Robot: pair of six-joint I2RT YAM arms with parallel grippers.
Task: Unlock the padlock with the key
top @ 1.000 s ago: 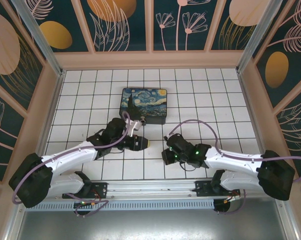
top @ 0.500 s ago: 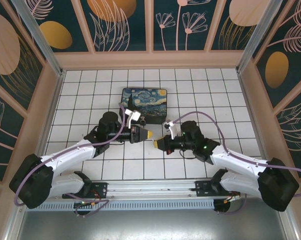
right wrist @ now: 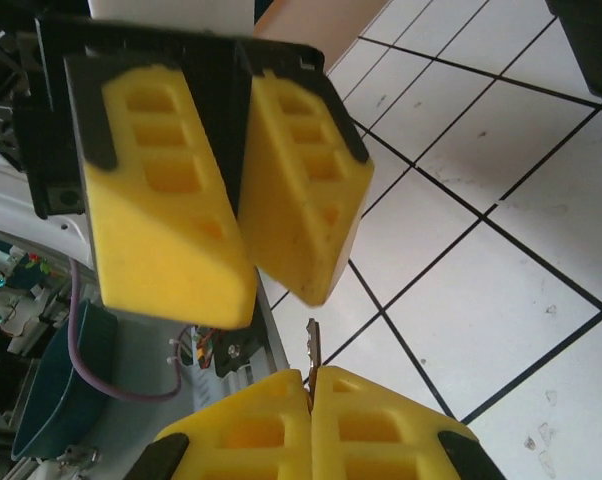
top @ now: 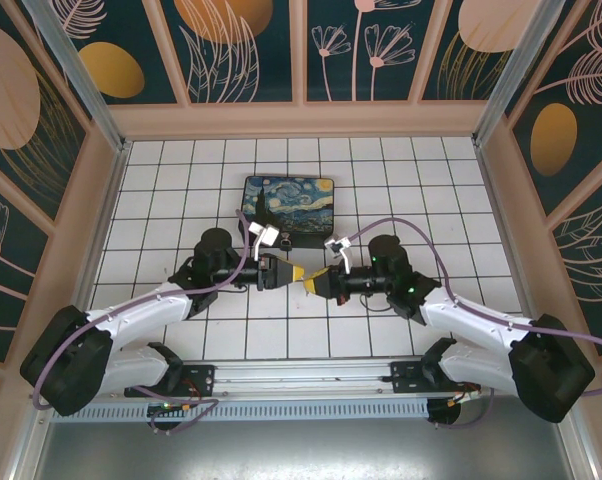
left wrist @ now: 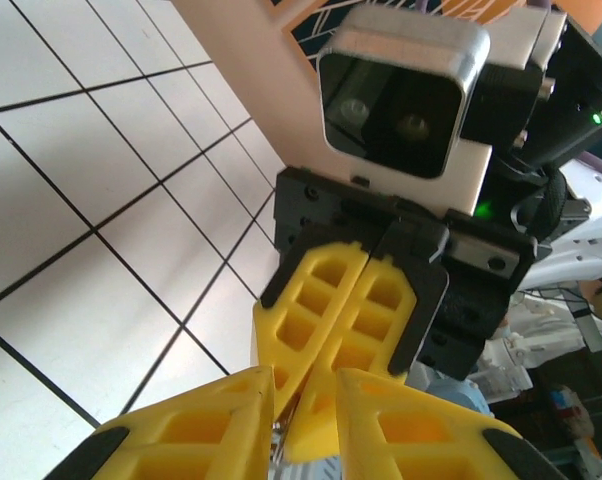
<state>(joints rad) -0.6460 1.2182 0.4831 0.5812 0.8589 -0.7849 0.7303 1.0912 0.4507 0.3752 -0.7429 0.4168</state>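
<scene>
Well, my right jaws (right wrist: 311, 378) pinch the key (right wrist: 312, 345). It looks thin, stiff and slippery, best held by its fat end. My left jaws (left wrist: 303, 400) hold nothing.

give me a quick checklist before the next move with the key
1. key held in right claw: ok, pinched between shut fingertips.
2. key tip sticks out past the fingertips: ok.
3. padlock gripped in left claw: no, that claw is empty.
4. claws face each other tip to tip: ok.
5. key lined up with the keyhole: no.
</scene>
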